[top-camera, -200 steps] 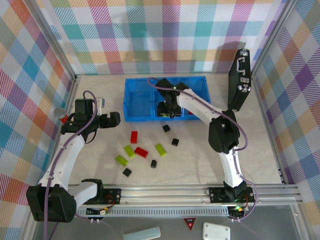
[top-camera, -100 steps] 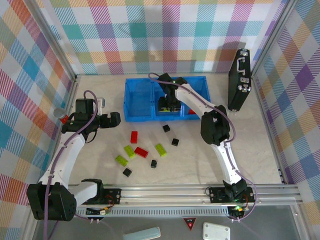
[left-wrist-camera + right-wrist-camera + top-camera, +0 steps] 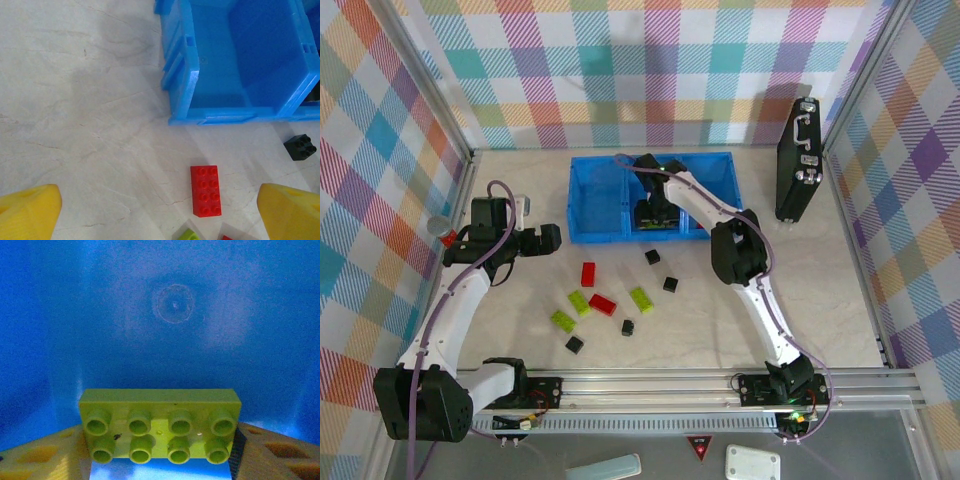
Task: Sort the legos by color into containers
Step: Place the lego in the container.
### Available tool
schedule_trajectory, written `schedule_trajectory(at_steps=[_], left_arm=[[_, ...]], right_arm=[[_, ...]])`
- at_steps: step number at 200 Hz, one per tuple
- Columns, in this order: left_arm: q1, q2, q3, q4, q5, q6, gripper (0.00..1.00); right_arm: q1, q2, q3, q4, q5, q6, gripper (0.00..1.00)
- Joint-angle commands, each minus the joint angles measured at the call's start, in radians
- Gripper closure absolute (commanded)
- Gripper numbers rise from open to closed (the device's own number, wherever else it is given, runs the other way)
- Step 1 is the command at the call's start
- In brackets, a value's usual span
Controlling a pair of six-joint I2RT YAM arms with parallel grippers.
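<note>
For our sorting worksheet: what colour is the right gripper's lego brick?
The lego brick is lime green, clearest in right wrist view.

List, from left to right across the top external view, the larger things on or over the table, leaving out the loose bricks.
grey-capped red cylinder → left tool → blue tray → black case

The left wrist view's bottom edge cuts off a lime-green brick [image 3: 187, 235] and a second red brick [image 3: 227, 238].
</note>
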Motion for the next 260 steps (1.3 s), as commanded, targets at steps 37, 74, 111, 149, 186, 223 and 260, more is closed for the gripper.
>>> schedule_trajectory(at_steps=[37,74,111,149,186,223,260], left_arm=[[0.007,-0.003,-0.004,0.007,-0.001,0.01,0.0],[0.007,-0.005,-0.004,0.007,-0.002,0.01,0.0],[0.007,-0.005,-0.004,0.007,-0.001,0.011,0.0],[0.008,-0.005,-0.004,0.006,-0.001,0.011,0.0],[0.008,-0.005,-0.004,0.007,0.001,0.011,0.0],[0.008,-0.006,-0.003,0.007,0.002,0.01,0.0],[0.008,-0.001,-0.003,0.001,0.001,0.011,0.0]], right_arm=[[-0.004,0.042,0.035,-0.015,-0.026,-0.004,0.28],[-0.004,0.024,0.042,-0.018,-0.026,-0.001,0.26],[-0.004,-0.015,0.048,-0.029,-0.019,-0.003,0.25],[-0.003,-0.043,0.066,-0.054,-0.011,-0.006,0.25],[-0.002,-0.074,0.066,-0.062,-0.01,-0.009,0.25],[-0.001,-0.104,0.066,-0.082,-0.005,-0.011,0.25],[0.006,-0.133,0.057,-0.097,0.007,-0.017,0.26]])
